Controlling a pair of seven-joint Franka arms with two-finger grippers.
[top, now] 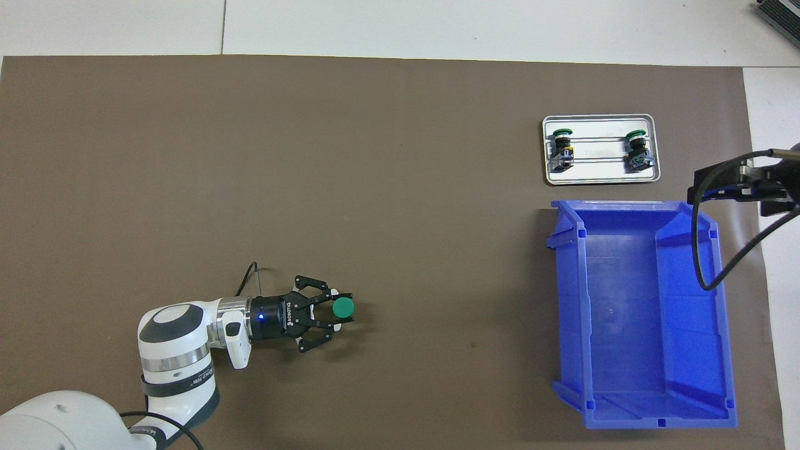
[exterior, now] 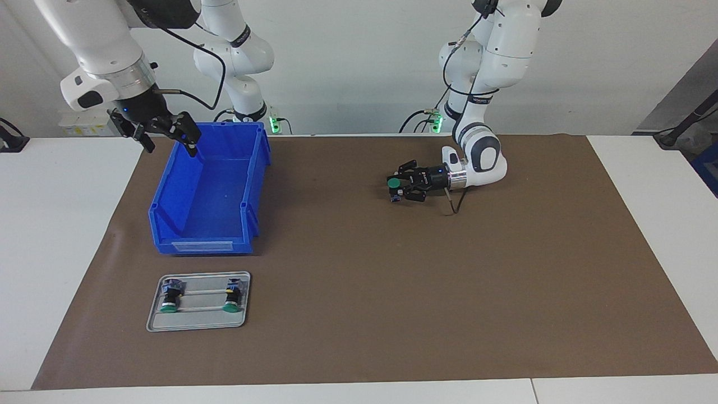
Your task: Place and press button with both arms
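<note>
A white, round-jointed left arm lies low over the brown matte mat [exterior: 364,292], its black left gripper [exterior: 397,187] turned sideways and closed around the button [exterior: 394,183], a small switch with a flat, round green cap facing up. The fingers pinch the short dark body below the cap, with a trace of blue base showing underneath in the facing view. The button sits at the mat's surface toward the left arm's end of the table, well apart from the other objects; whether its base touches the mat cannot be told.

The right gripper [exterior: 168,132] hangs in the air over the tray end of a glossy blue plastic bin [exterior: 207,224], its two black fingers spread wide and holding nothing. The bin is a deep, open-topped rectangle with ribbed walls, a sloped low front and a pale label strip on that front.

Just beside the bin, farther from the robots, a shallow grey metal tray [exterior: 199,322] with rounded corners and a raised rim carries two spare buttons [exterior: 170,297], lying on their sides across thin rails, green caps pointing away from the robots. White tabletop [exterior: 56,224] borders the mat on every side but the robots'.
</note>
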